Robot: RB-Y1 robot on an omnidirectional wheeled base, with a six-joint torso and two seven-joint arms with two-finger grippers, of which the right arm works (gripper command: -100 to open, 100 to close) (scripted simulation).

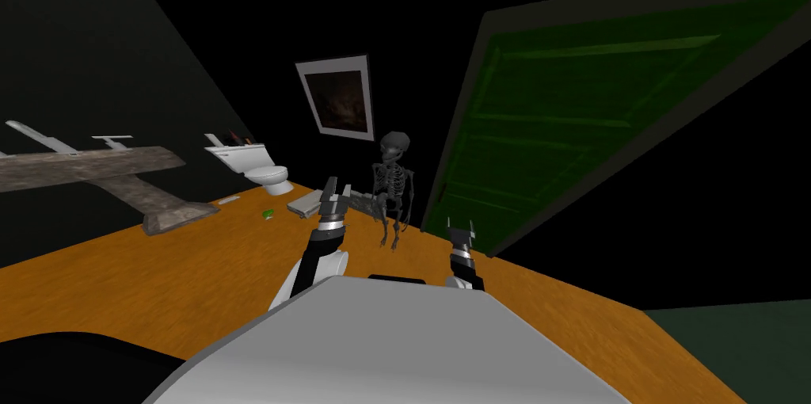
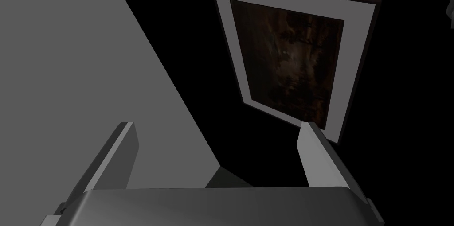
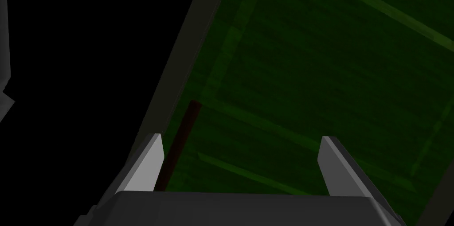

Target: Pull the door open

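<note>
The green door point(image 1: 570, 122) is filling the upper right of the head view and, by my judgement, is sitting shut in its dark frame, so nothing of the pull is looking done. The right gripper point(image 3: 240, 138) is pointing at the door's lower left with its fingers spread and holding nothing. In its wrist view the dark bar handle point(image 3: 185, 130) is lying just beside one finger, seen between the two. Closing on that handle and pulling are remaining. The left gripper point(image 1: 337, 185) is hanging mid-frame, likewise spread and empty. I am counting one door, one handle, two grippers, one skeleton point(image 1: 394, 185) and one toilet point(image 1: 261, 168).
</note>
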